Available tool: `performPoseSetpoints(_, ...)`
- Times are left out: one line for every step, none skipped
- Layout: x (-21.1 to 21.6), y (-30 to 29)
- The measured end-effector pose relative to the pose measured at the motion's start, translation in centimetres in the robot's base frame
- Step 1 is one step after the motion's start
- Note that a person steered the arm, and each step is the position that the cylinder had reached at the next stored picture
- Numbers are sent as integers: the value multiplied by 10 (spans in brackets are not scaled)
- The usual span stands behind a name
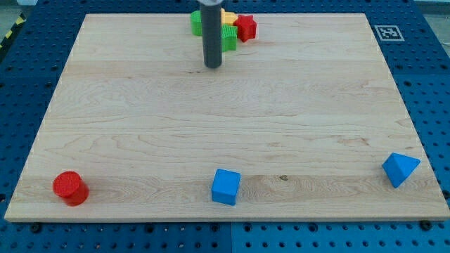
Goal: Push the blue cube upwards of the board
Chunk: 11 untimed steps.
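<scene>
The blue cube [226, 186] lies near the bottom edge of the wooden board [140, 105], at the view's centre. My tip [212, 66] is on the board near the top centre, far above the cube and slightly to its left. The dark rod rises from it out of the view's top.
A cluster near the top edge, partly behind the rod: a green block [229, 38], a red star-shaped block [245, 27], a yellow block [228, 15], another green block [196, 24]. A red cylinder [70, 187] at bottom left. A blue triangular block [400, 169] at bottom right.
</scene>
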<state>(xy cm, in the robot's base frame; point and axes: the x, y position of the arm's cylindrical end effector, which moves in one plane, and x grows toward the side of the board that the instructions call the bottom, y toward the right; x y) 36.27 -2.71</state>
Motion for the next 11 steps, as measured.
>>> performPoseSetpoints(23,0)
performPoseSetpoints(29,3)
performPoseSetpoints(58,41)
performPoseSetpoints(109,84)
performPoseSetpoints(187,119)
performPoseSetpoints(254,129)
performPoseSetpoints(256,128)
performPoseSetpoints(256,123)
performPoseSetpoints(256,49)
performPoseSetpoints(256,14)
performPoseSetpoints(256,14)
